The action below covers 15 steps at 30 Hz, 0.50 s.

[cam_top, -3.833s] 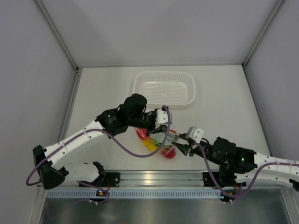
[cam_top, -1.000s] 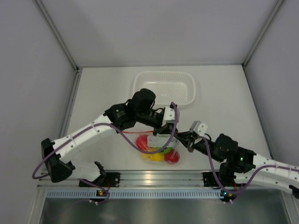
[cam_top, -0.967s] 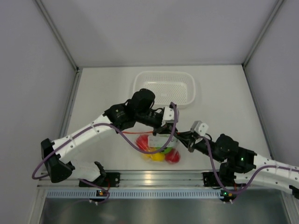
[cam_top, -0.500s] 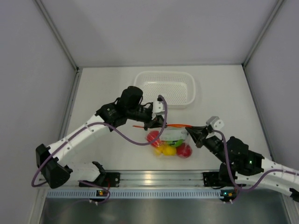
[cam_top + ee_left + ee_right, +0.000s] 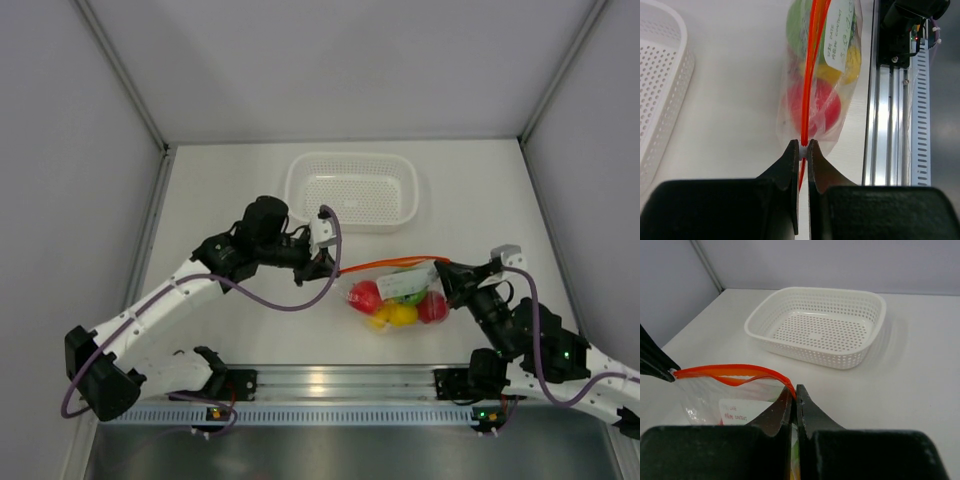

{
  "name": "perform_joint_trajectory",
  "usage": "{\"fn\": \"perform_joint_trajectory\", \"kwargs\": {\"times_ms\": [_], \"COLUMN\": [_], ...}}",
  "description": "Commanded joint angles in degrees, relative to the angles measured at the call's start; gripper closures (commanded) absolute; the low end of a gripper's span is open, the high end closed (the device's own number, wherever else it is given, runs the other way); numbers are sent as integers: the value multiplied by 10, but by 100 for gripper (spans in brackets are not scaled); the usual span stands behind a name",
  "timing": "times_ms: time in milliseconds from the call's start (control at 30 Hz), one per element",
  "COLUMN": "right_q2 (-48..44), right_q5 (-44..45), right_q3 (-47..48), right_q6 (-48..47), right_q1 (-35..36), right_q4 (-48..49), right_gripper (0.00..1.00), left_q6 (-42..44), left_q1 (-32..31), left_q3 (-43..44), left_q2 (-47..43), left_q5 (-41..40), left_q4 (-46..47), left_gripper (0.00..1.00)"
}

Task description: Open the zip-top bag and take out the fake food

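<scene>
Overhead, the zip-top bag (image 5: pixel 395 292) hangs stretched between the two arms over the near part of the white table (image 5: pixel 480 200), well apart from the perforated basket (image 5: pixel 355 190). Its long axis goes left to right, with the orange-red zip strip (image 5: pixel 390 264) on top and the fake food (image 5: pixel 398 314) sagging below as glossy round pieces in red, yellow and green. The left gripper (image 5: pixel 328 264) is closed on the left end of the strip. The right gripper (image 5: pixel 446 270) is closed on the right end.

From the left wrist, the left gripper (image 5: pixel 801 148) has its jaws pinched nearly together on the thin strip (image 5: pixel 812 75), which runs straight away from the camera. The clear crinkly film (image 5: pixel 785 115) wraps a red ball (image 5: pixel 825 107), a yellow piece (image 5: pixel 850 62) and a green one (image 5: pixel 797 25). A white handwritten label (image 5: pixel 840 35) is on the bag. The basket (image 5: pixel 660 100) lies to the left and a metal rail (image 5: pixel 885 125) to the right.

From the right wrist, the right gripper (image 5: pixel 794 393) is fully closed on the strip's corner. The strip (image 5: pixel 730 372) bows slightly toward the black left fingertip (image 5: pixel 655 365). The basket (image 5: pixel 820 327), rounded and full of small holes, stands behind.
</scene>
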Motion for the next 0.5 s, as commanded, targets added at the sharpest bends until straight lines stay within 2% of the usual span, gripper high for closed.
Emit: {"fn": "perform_joint_trajectory", "kwargs": {"times_ms": [0, 267, 467], "right_q2": [-14, -7, -8], "right_q5": [63, 72, 113], "right_q3": [40, 48, 52], "right_q6": [22, 29, 61], "right_q1": [-7, -7, -6], "right_q4": [-2, -10, -27], "right_gripper": [100, 100, 100], "left_q6": [-31, -53, -63], "left_q1": [6, 5, 4], "left_q3": [-23, -40, -48], "left_q2": [-32, -45, -57], "left_q5": [-25, -35, -50], "left_q4": [27, 30, 31], "left_gripper": [100, 100, 100]}}
